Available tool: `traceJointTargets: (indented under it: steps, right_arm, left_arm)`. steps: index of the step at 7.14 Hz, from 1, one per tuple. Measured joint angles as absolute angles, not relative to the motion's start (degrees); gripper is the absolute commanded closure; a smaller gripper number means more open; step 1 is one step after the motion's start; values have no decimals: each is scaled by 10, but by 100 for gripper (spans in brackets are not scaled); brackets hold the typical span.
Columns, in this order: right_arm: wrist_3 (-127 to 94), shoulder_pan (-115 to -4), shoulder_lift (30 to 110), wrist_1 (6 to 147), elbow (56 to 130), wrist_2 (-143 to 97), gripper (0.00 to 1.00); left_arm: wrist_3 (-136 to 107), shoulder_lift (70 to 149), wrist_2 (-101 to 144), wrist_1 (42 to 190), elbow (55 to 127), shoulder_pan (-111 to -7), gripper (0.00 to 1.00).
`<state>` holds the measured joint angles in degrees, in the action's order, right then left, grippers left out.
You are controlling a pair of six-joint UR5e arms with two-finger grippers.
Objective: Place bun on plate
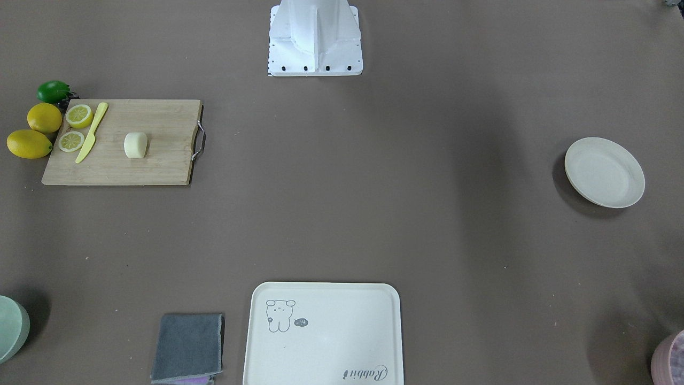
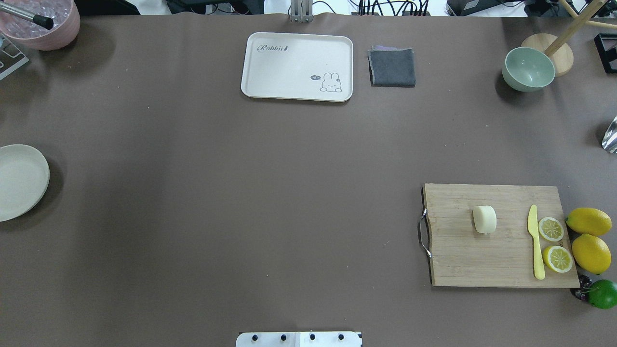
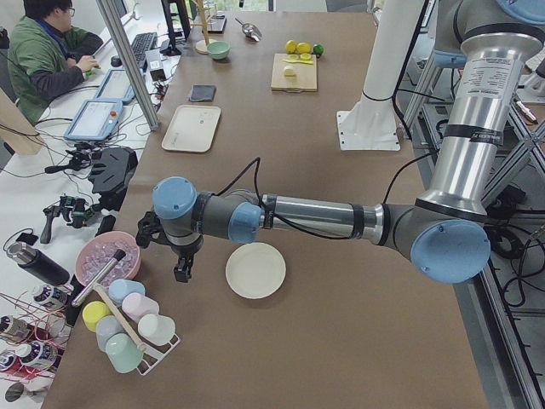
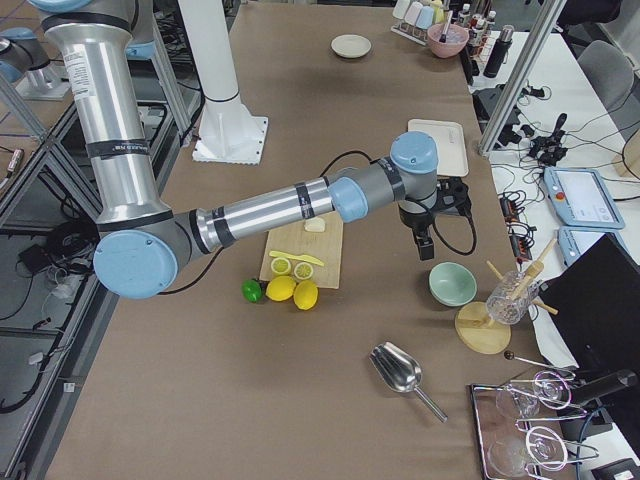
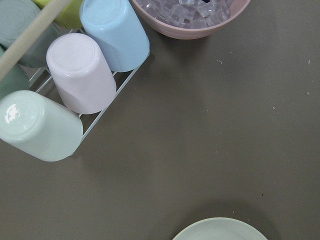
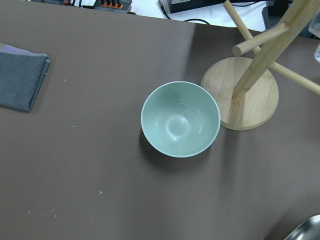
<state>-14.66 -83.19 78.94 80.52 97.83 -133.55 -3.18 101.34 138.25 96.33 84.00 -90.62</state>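
Note:
The pale bun (image 2: 484, 219) lies on the wooden cutting board (image 2: 462, 260) at the table's right; it also shows as the bun (image 1: 135, 145). The round off-white plate (image 2: 17, 180) sits at the far left edge, with the plate's rim (image 5: 220, 230) at the bottom of the left wrist view. My left gripper (image 3: 183, 268) hangs beside the plate (image 3: 255, 270), toward the cup rack. My right gripper (image 4: 425, 248) hovers past the board, above a green bowl (image 4: 452, 283). Both grippers are open.
On the board lie a yellow knife (image 2: 536, 248) and two lemon halves (image 2: 551, 229); whole lemons (image 2: 589, 221) and a lime (image 2: 602, 293) sit beside it. A rabbit tray (image 2: 297, 66), grey cloth (image 2: 392, 67), green bowl (image 2: 528, 69), wooden stand (image 6: 248, 92), pink ice bowl (image 5: 190, 17) and cups (image 5: 80, 72) line the far side.

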Motion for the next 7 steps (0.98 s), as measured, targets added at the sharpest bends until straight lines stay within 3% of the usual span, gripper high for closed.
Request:
traceJointTargets:
  steps: [7]
  right_arm:
    - [-156,-809,780,805,978,-1330,0]
  left_arm:
    - [-28,995,1385,1024,843,-913,1]
